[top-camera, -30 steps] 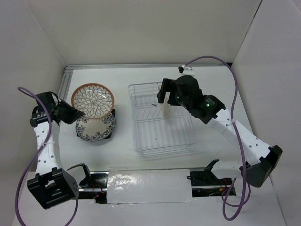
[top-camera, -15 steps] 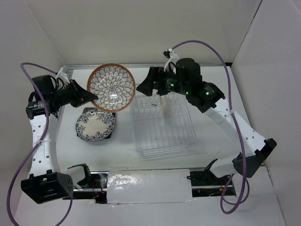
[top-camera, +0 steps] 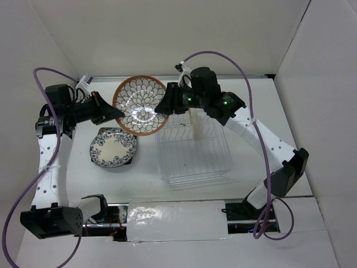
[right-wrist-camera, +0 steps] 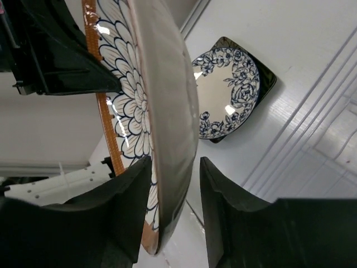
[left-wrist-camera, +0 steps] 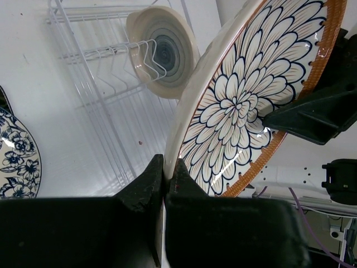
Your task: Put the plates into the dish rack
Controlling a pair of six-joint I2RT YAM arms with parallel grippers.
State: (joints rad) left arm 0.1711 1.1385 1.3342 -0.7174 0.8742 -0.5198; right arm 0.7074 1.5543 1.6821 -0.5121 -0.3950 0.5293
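Handover: left gripper (left-wrist-camera: 165, 170) pinches the plate (left-wrist-camera: 245, 100) by its rim, while right gripper (right-wrist-camera: 173, 167) is spread astride the far rim. Next, right clamps and left lets go, then into the rack (top-camera: 195, 159).

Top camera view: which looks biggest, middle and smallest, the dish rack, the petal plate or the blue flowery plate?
1. dish rack
2. petal plate, though it is held up nearer the camera
3. blue flowery plate, only slightly smaller-looking

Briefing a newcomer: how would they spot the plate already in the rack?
Find the white wire dish rack right of centre. Near its far end the cream plate stands on edge between prongs. Only it has plain blue-grey rings; the other plates are floral.
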